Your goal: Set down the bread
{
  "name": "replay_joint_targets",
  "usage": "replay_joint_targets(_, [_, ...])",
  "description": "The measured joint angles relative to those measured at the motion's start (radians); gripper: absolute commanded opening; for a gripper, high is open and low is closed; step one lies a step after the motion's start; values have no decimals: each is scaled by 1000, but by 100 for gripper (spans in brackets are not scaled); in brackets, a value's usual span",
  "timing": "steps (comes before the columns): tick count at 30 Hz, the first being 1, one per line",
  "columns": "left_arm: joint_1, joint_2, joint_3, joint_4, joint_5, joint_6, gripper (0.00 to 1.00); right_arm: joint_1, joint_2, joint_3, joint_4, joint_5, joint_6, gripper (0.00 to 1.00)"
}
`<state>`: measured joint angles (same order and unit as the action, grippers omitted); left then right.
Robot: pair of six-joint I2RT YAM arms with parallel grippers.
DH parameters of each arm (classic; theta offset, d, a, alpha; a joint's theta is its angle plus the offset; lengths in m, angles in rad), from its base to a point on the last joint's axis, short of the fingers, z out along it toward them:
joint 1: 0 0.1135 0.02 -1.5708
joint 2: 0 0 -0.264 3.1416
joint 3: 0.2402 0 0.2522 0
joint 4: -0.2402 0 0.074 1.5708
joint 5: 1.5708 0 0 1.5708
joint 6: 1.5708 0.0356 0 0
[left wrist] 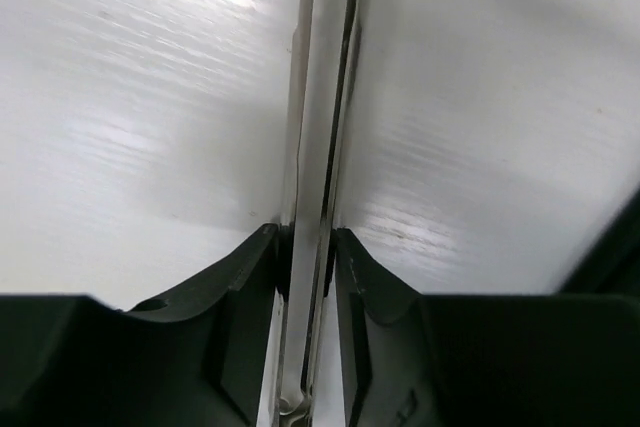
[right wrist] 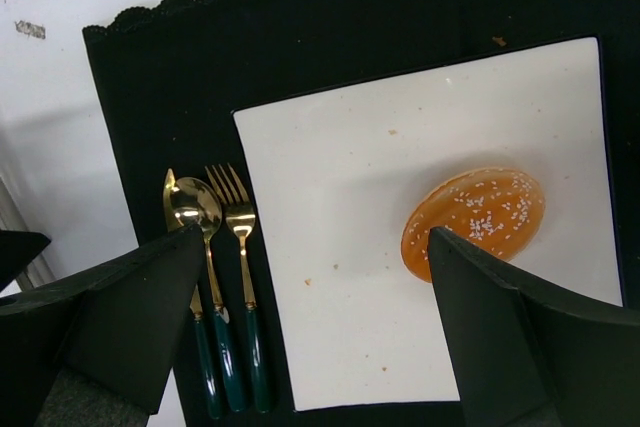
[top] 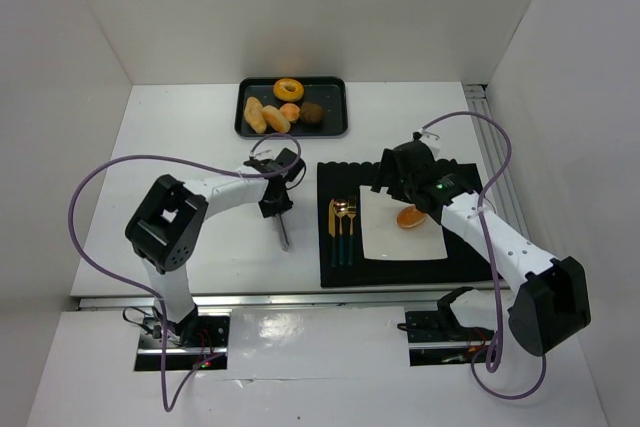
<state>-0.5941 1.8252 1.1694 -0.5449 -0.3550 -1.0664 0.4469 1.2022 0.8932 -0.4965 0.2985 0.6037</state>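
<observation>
Closest in, the left gripper (left wrist: 308, 243) has its dark fingers (left wrist: 250, 287) clamped on a thin, flat metal tool (left wrist: 318, 97). It may be a pair of tongs, though the wrist view is too tight to be sure. In the overhead view the tool (top: 283, 233) slants down to the white table (top: 170, 137).

The grip is narrow and edge-on, so the tool could twist or slide out if the arm swings fast, and its low end could drag on the table.

At the back, the black tray (top: 343, 107) holds pale rolls (top: 265, 115), a ring doughnut (top: 289, 88), a small peach roll (top: 290, 110) and a dark brown one (top: 313, 112).

To the right, on the black mat (right wrist: 180, 67), a gold spoon (right wrist: 195, 205) and fork (right wrist: 235, 207) lie just beside the white square plate (right wrist: 400, 147). The plate holds one sesame bun (right wrist: 475, 219), off centre.

The right gripper (right wrist: 312, 247) hangs over the plate with its fingers wide apart, holding nothing. If it drops carelessly, one finger could squash the bun or push it toward the plate's edge. A sweep toward the left could scatter the cutlery.
</observation>
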Motion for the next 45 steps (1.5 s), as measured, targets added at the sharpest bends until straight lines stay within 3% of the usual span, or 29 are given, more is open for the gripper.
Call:
replay_joint_targets(6, [11,-21,0,-53,-104,130,34,7,-9,0,0,-1,0,100])
replay_joint_targets(10, [39,-146,2,-95,-95,244,34,8,-16,0,1,0,-8,100])
replay_joint_targets(15, [101,-293,108,-171,-44,362,36,7,-16,6,1,-15,-24,100])
replay_joint_targets(17, [122,-295,169,-205,-32,388,42,7,-15,16,1,-27,-29,100])
replay_joint_targets(26, [272,-219,436,-318,48,500,57,7,-15,34,3,-45,-41,100])
replay_joint_targets(35, [425,9,675,-331,259,552,58,7,-15,46,5,-45,-48,100])
replay_joint_targets(45, [488,145,769,-314,395,562,57,7,-7,49,4,-45,-48,100])
